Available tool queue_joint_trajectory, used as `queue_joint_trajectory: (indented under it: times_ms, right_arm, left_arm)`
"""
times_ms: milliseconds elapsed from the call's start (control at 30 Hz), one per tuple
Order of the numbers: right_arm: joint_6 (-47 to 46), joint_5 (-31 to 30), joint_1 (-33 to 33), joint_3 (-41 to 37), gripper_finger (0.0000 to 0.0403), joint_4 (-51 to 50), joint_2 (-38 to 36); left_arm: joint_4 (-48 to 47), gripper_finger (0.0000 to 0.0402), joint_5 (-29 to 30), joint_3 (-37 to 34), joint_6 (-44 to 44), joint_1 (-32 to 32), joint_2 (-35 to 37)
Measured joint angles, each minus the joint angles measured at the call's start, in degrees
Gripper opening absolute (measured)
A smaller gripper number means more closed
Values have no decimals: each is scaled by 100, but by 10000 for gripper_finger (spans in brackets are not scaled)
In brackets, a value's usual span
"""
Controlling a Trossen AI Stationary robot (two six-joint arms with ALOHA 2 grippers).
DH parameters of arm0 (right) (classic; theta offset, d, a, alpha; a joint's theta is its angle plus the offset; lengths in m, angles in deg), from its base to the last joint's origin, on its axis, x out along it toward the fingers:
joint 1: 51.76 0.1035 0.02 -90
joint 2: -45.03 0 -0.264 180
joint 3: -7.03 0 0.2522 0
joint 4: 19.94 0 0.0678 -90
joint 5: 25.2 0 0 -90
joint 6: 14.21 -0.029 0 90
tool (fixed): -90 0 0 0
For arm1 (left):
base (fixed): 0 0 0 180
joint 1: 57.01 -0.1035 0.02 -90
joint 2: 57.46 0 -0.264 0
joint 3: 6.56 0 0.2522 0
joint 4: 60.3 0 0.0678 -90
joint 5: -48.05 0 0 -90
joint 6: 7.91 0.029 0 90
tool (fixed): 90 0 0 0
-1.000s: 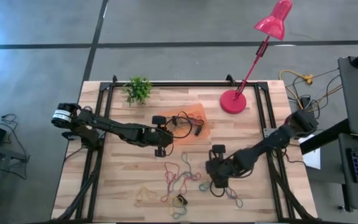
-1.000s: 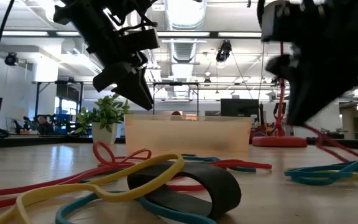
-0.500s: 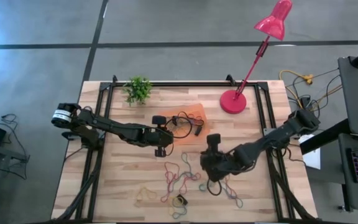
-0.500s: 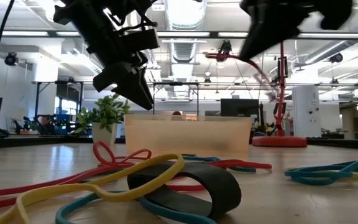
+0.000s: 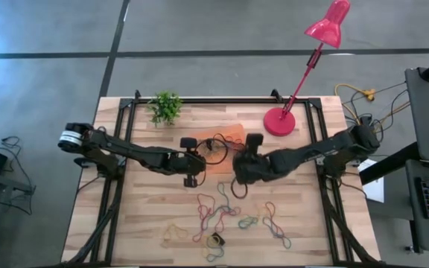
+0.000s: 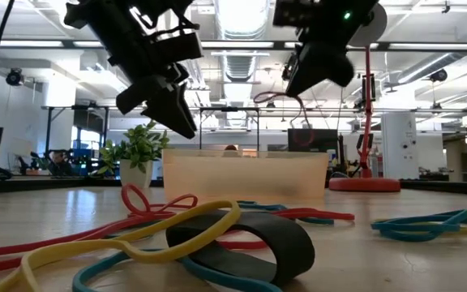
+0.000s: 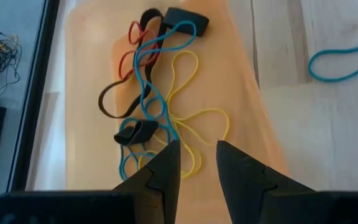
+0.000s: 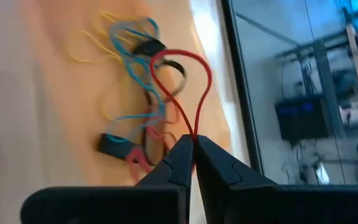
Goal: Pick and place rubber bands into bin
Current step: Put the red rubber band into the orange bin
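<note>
Right gripper [image 8: 193,144]: up off the loose pile near the table's front since a second ago, and swung across toward the shallow translucent orange rectangular bin [image 5: 238,132]. Its jaws are pinched tight on a thin red rubber loop [image 8: 180,93], which dangles beyond the tips. In the right wrist view the bin floor with its earlier bands lies directly past the fingertips. Judgement: carry nearly done; release comes next, once the loop hangs fully over the tray.

Left gripper [image 7: 197,163]: parked at the bin's near edge, same spot as a second ago, jaws a narrow gap apart with nothing between them. The bin's contents sit just ahead of its tips.

Count, in the bin (left wrist view): a tangle of roughly six bands, blue, yellow, red, brown, and two broad black ones; exact number uncertain where they overlap. In the air: one red. On the wooden table [image 5: 147,216], toward the table's front from the right gripper: a scatter of about ten bands [image 5: 218,216], mixed colours.
</note>
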State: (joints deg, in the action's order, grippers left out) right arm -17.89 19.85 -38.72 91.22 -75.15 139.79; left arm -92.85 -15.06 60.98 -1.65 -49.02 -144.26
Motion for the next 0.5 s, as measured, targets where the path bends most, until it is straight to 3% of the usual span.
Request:
queue_joint_trajectory:
  times_ms: [233,500]
  right_arm:
    - [6,38,-606,-44,8,92,0]
    - [569,786,-1130,-214,9,956,0]
  left_arm:
    - [-160,89,22,-71,-2,0,223]
    - [-370,89,20,-93,-17,2,438]
